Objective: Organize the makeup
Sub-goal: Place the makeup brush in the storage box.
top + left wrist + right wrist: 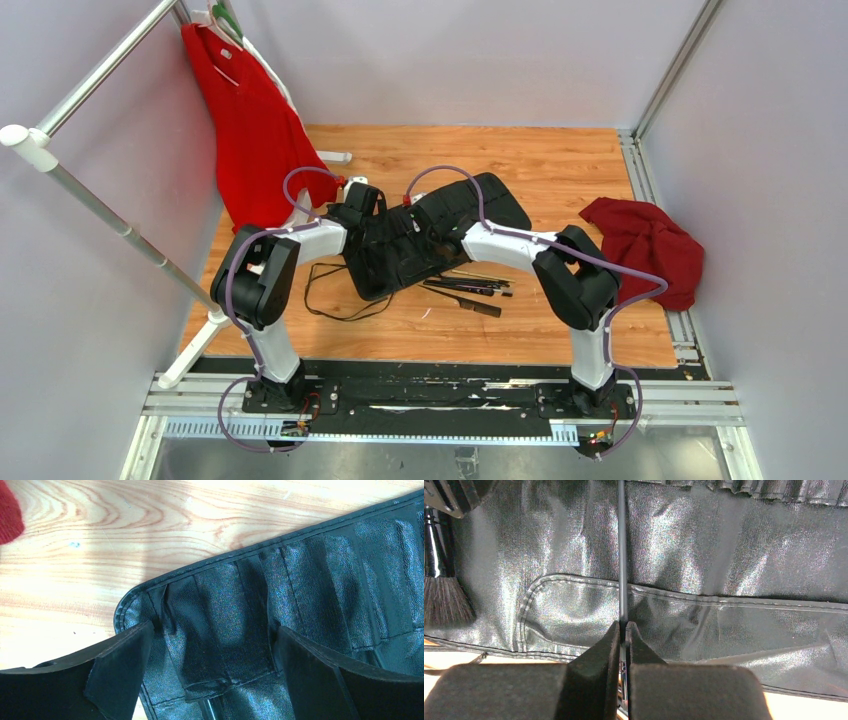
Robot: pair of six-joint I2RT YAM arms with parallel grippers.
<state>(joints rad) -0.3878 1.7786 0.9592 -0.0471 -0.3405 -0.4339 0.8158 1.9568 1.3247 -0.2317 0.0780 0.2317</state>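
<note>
The black roll-up case (492, 203) lies open on the wooden table. My right gripper (623, 630) is shut on the thin black handle of a makeup brush (622, 555), which runs up across the case's shiny flap (704, 570). A fluffy-tipped brush (441, 597) lies on the case at the left. My left gripper (215, 645) is open, its fingers (120, 672) straddling a slotted pocket (220, 630) near the case's corner; a glossy handle (214, 711) shows just below that pocket. Several loose makeup tools (470, 287) lie on the table in front of the case.
A thin black looped cord (330, 292) lies left of the case. A crumpled red cloth (650, 250) sits at the right. A red garment (250, 130) hangs from a white rack (90, 200) at the left. Grey walls close in the table.
</note>
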